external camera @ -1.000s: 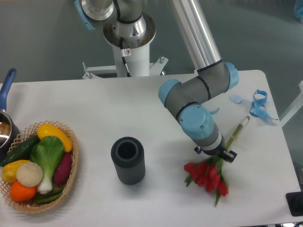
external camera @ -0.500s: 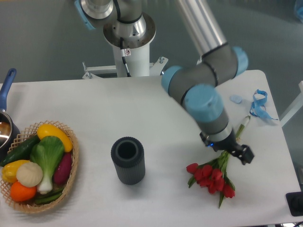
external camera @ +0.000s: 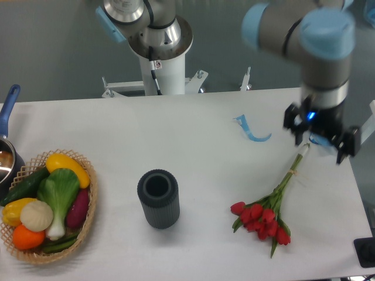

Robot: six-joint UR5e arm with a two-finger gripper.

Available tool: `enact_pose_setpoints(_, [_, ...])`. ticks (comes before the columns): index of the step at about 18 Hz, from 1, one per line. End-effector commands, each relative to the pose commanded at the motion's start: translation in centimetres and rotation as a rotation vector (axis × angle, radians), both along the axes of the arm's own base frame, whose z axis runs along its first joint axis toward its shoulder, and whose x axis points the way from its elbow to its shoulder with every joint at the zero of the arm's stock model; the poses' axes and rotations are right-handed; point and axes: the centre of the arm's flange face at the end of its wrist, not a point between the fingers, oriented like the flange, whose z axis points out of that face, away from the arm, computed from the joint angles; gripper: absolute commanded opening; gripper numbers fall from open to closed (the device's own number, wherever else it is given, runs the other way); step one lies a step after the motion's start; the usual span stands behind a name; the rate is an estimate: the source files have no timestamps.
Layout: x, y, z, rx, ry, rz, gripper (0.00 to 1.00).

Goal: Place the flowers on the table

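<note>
Camera view from above: the bunch of red tulips with long green stems (external camera: 266,215) lies flat on the big white counter (external camera: 176,134), in the lower right of the frame. The red heads sit low and the stems point up and to the right. Nothing holds the bunch.

Up from the stem ends, at the right edge of the frame, hangs the black pincer (external camera: 321,136) on the grey and light blue robot arm (external camera: 316,41). Its two fingers are spread wide apart and hold nothing. It is blurry.

A curly light blue ribbon (external camera: 251,129) lies on the counter, near the upper middle.

Left of the flowers stands a dark ribbed round cup (external camera: 158,198), upright, with its mouth up.

At the lower left sits a woven basket (external camera: 88,216) full of toy vegetables, with a green and white leafy one (external camera: 58,196) in the middle. A pot with a blue handle (external camera: 8,111) peeks in at the left edge.
</note>
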Motion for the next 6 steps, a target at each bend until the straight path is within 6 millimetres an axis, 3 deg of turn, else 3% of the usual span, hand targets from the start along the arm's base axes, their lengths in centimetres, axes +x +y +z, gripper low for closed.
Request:
enact_pose_setpoints(3, [-0.4, -3.6, 0.2, 0.032, -0.008, -0.053, 1.00])
enact_pose_setpoints(6, [0.0, -4.9, 0.0, 0.045, -0.015, -0.068, 1.00])
